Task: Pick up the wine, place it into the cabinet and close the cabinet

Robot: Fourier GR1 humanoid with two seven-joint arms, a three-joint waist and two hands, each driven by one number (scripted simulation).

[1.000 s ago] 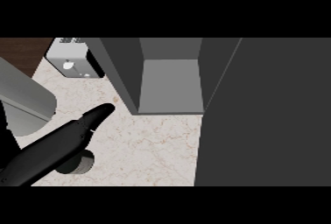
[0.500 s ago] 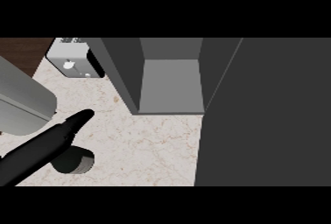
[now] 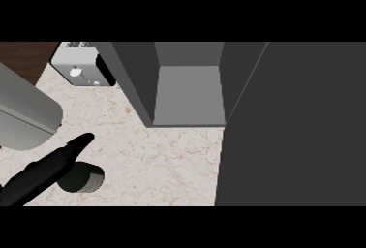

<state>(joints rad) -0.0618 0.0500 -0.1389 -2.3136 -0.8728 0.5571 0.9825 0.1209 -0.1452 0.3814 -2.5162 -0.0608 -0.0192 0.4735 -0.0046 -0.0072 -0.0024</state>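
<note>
Marble counter [image 3: 164, 160]: wine [image 3: 43, 172] upright beside open cabinet [image 3: 187, 97].

Single view only — head camera, looking steeply down on the counter [image 3: 164, 164], close range. View's top faces the open cabinet [image 3: 187, 97] at the counter's back edge; its door [image 3: 293, 126] fills the view's right side. A toaster [image 3: 82, 72] shows near the counter's back-left corner. The left forearm [image 3: 28, 116] enters at the view's left edge — no second view to overlap.
</note>
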